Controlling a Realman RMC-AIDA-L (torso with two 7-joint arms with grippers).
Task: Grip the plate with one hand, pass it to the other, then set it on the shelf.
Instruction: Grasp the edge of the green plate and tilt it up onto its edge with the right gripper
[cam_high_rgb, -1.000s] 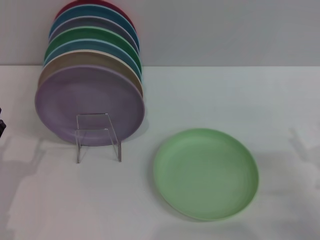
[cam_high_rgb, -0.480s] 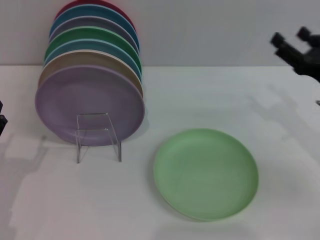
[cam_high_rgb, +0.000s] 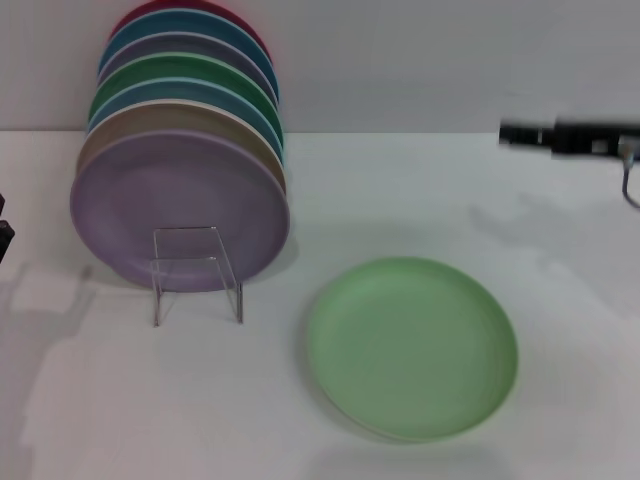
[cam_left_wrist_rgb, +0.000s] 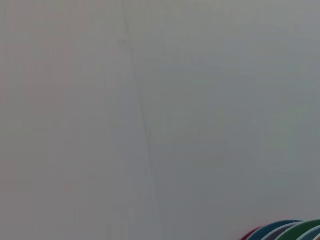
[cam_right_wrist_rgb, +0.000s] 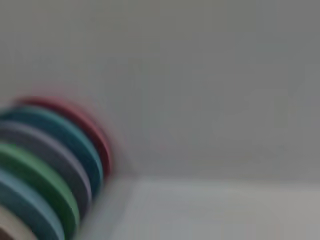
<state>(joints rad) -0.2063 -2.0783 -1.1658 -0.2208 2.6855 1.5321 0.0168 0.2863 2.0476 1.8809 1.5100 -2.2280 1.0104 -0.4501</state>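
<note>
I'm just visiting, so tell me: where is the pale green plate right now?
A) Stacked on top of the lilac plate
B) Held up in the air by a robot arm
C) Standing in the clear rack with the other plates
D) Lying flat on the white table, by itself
D: the pale green plate lies flat on the white table, apart from the clear rack, and the right end effector is off to the side, not touching it.
</note>
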